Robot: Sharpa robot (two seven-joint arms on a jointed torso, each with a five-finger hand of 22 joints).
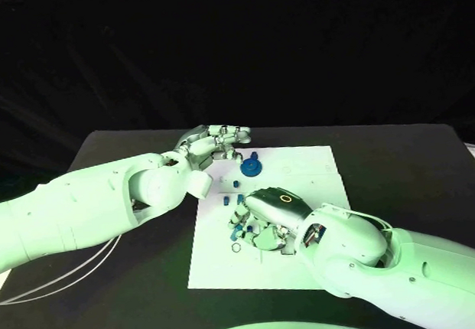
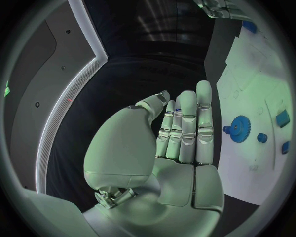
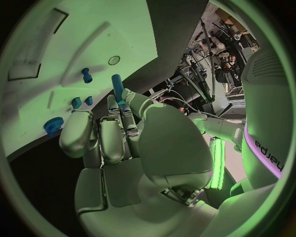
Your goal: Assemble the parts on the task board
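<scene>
Blue plastic peg (image 3: 117, 88) is pinched upright in the silver right hand (image 1: 269, 219), long axis pointing at the white flat task board (image 1: 304, 167); the hand hovers low over the small blue parts (image 1: 236, 200) mid-board, so it's clearly the nearer one; the silver left hand (image 1: 212, 143) sits at the far edge beside the blue toothed gear (image 1: 251, 164), fingers straight and holding nothing (just waiting, I'd guess).

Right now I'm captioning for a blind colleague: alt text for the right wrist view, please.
The right hand pinches a blue peg at its fingertips above the white task board. A blue gear and smaller blue parts sit on the board.
</scene>
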